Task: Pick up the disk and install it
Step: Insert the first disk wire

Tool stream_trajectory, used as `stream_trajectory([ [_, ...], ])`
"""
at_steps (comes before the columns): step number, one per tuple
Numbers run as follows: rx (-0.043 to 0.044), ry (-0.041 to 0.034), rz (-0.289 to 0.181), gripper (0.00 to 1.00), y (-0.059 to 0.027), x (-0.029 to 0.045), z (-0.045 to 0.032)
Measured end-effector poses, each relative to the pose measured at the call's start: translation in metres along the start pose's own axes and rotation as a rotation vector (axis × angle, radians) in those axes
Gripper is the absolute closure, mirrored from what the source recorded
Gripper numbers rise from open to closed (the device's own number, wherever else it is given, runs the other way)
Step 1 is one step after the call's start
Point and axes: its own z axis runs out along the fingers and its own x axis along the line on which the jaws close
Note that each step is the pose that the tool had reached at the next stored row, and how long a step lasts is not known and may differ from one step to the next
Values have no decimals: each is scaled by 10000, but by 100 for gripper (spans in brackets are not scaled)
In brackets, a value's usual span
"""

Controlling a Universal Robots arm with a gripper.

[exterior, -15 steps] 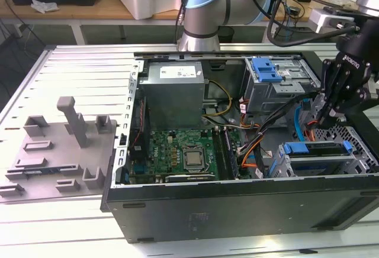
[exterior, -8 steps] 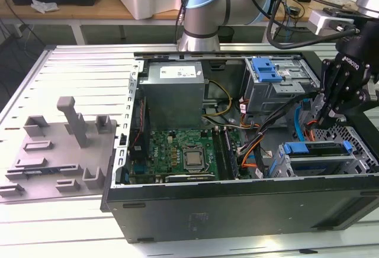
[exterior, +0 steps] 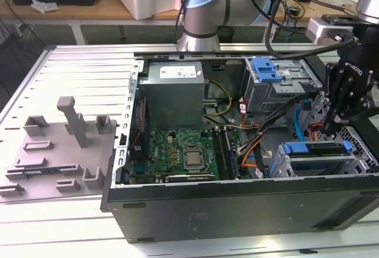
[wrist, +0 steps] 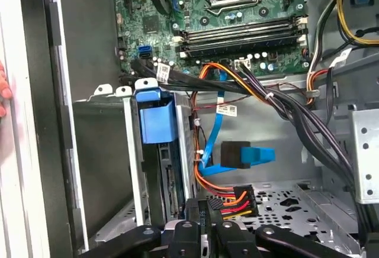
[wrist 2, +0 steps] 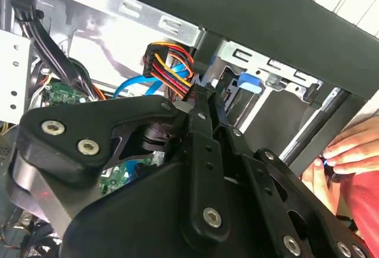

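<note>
While I am watching the open computer case (exterior: 237, 210) lying on its side, I am judging that the work is at the install end. The disk (exterior: 314, 148) is sitting on edge in the grey drive cage (exterior: 278, 166) at the corner of the case on the exterior view's right. Its blue carrier tab is showing at the slot's mouth in the first wrist view (wrist: 157, 119). I cannot tell whether it is fully seated.

Any further move here is calling for care, in my judgement. The space beside the cage is narrow and wires are crowding it, so I am reckoning on a slow, straight line and no sideways sweep.

The gripper (exterior: 330, 129) is hanging just beside the cage and not gripping the disk. In the first wrist view its fingers (wrist: 194, 210) are lying nearly closed, most likely with something thin between them. They are pointing down by the orange, red and yellow power wires (wrist: 234, 197), near the blue data connector (wrist: 249, 154). I cannot tell whether they are touching the wires.

A person's hand (wrist 2: 349, 148) is resting at the case's outer edge.
</note>
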Motion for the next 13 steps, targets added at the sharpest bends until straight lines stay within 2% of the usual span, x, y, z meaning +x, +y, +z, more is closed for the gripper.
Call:
stream_trajectory([
  [3, 65, -8, 7, 84, 41, 21, 2],
  [6, 198, -24, -455, 84, 41, 50, 5],
  [10, 250, -29, -608, 84, 46, 52, 5],
  [13, 253, -30, -609, 84, 66, 58, 7],
])
